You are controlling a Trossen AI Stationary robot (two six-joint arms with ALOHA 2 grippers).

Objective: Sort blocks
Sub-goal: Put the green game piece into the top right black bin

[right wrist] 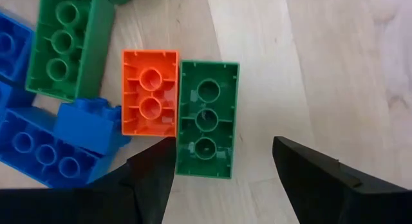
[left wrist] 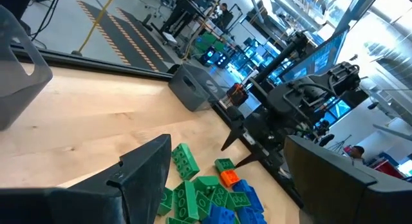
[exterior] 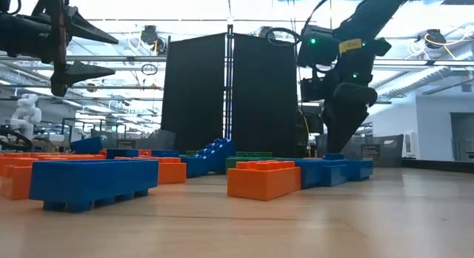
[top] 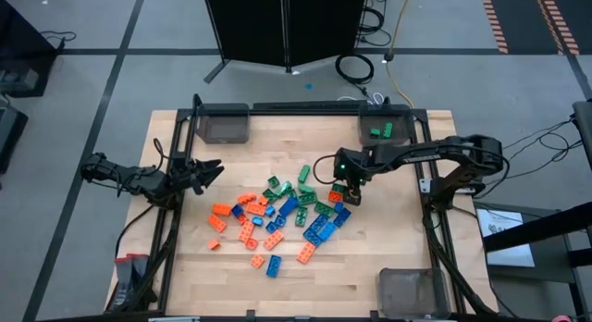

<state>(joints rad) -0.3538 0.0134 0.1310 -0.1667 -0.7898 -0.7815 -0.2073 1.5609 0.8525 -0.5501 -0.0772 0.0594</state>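
R gripper (right wrist: 222, 163) hangs low over the right edge of the blocks (top: 277, 216), fingers spread & empty, straddling an upturned green oblong brick (right wrist: 206, 119) that lies flush vs an orange one (right wrist: 150, 93). Prob lined up that way so only the green gets pinched. Blocks sit in a heap mid-table; a few green ones (top: 380, 130) already in the far bin (top: 400, 125). L gripper (top: 205, 172) waits wide open, empty, off the pile's left side, well apart.
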